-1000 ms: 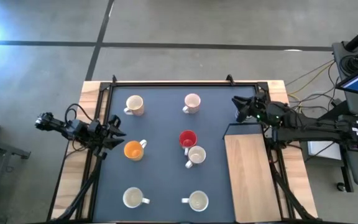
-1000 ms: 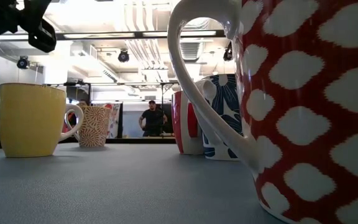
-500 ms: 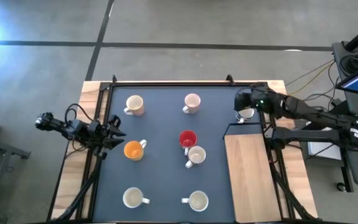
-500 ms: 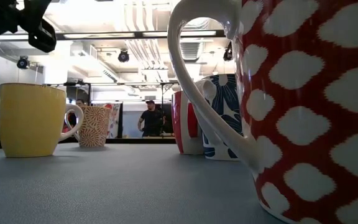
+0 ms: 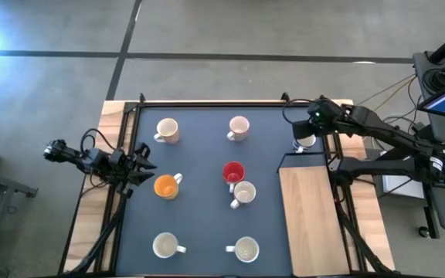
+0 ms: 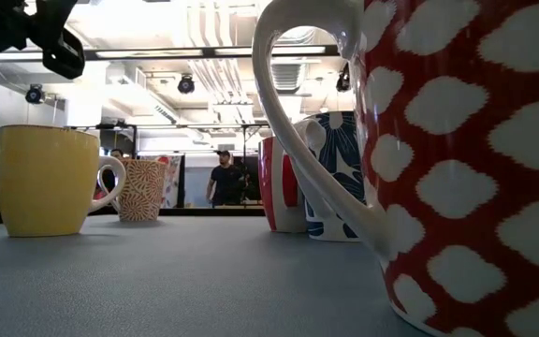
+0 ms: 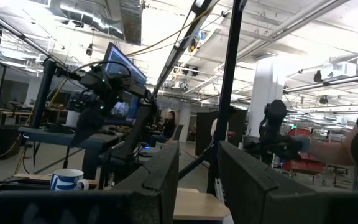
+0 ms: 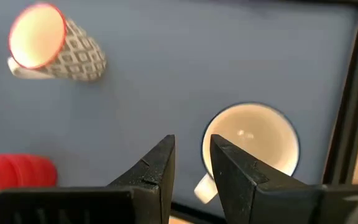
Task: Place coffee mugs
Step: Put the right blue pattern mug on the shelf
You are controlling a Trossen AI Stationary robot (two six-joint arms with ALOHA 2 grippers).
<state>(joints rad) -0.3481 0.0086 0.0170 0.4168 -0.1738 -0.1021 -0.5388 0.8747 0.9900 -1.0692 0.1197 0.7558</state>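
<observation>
Several coffee mugs stand upright on the dark mat: a cream one, a pale pink one, an orange one, a red one with a white one beside it, and two white ones near the front. A white mug with a blue rim stands at the mat's far right. My right gripper hangs above that mug, pointing down, open with nothing between its fingers. My left gripper waits open at the table's left edge.
A wooden board lies along the mat's right side, just in front of the blue-rimmed mug. A black frame bar runs close beside that mug. In the low view a red mug with white spots fills the right half.
My right gripper has come down a little and shifted slightly, tipping from roughly level to pointing down at the mat. The blue-rimmed mug it had covered now shows below it. Its fingers have kept the same gap.
</observation>
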